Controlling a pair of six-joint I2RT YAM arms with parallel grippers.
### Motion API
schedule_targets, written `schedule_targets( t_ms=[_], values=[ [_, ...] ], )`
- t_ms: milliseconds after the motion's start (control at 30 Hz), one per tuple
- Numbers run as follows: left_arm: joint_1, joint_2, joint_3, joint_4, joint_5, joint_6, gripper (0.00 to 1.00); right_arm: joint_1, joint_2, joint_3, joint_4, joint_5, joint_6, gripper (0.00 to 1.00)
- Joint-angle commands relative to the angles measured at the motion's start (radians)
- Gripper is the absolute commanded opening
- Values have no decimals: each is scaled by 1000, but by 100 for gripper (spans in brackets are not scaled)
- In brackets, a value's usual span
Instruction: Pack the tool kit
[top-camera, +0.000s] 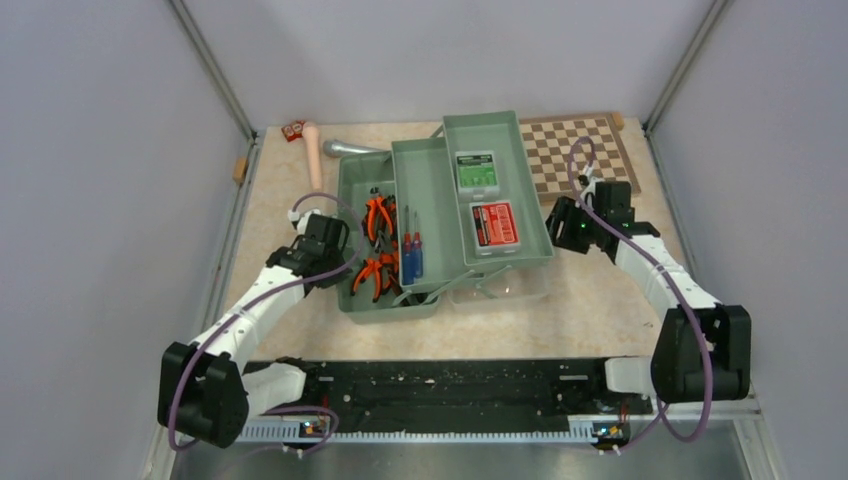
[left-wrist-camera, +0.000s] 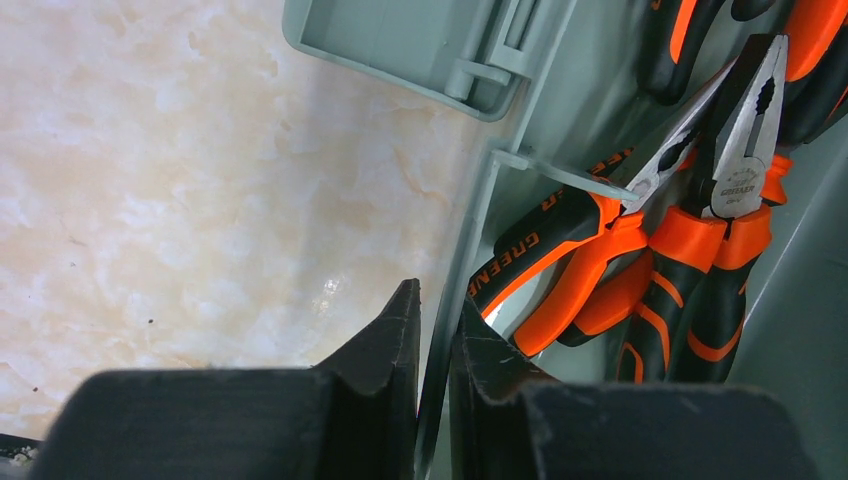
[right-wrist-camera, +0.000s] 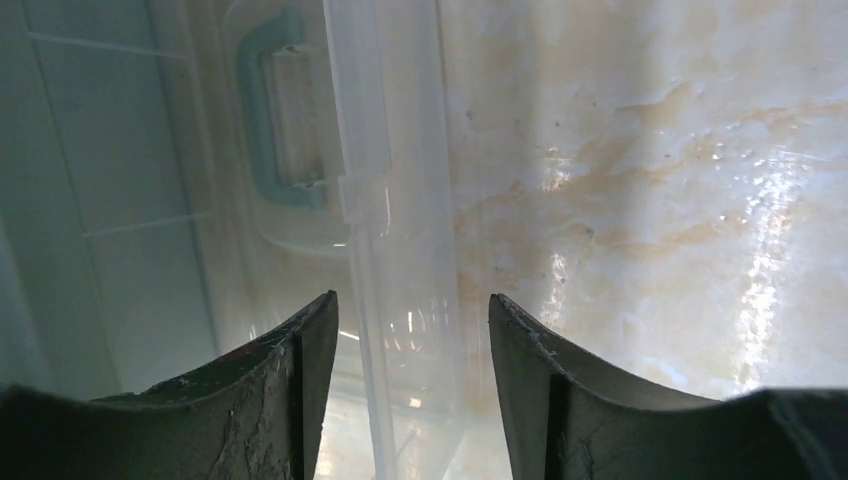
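On the tabletop we are counting one toolbox, one green box and one red box inside. Only the wrist views are showing the left gripper straddling its wall — grip we cannot tell — and the right gripper spread astride its lid.

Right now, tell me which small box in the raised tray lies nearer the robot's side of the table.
The red box, at the near end of the tray; the green box lies beyond it, farther back.

Quick count: one toolbox, at least two pliers, two screwdrivers, one green box, one red box, one chessboard, one mic.
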Motion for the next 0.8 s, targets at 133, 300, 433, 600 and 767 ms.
schedule_targets(
  t_ms=[133,300,433,600,767],
  values=[
    [63,11,31,7,-177,-52,15,98,28,-39,109,132,-22,53],
    [63,-5,5,30,-145,-52,15,129,11,-53,120,178,-21,44],
    [62,-8,2,45,-111,-44,15,138,4,-48,116,184,-21,35],
    [62,-15,2,70,-56,-40,16,165,2,-48,116,215,-20,33],
    [61,-19,-2,84,-25,-43,16,199,4,-53,117,281,-27,31]
  ],
)
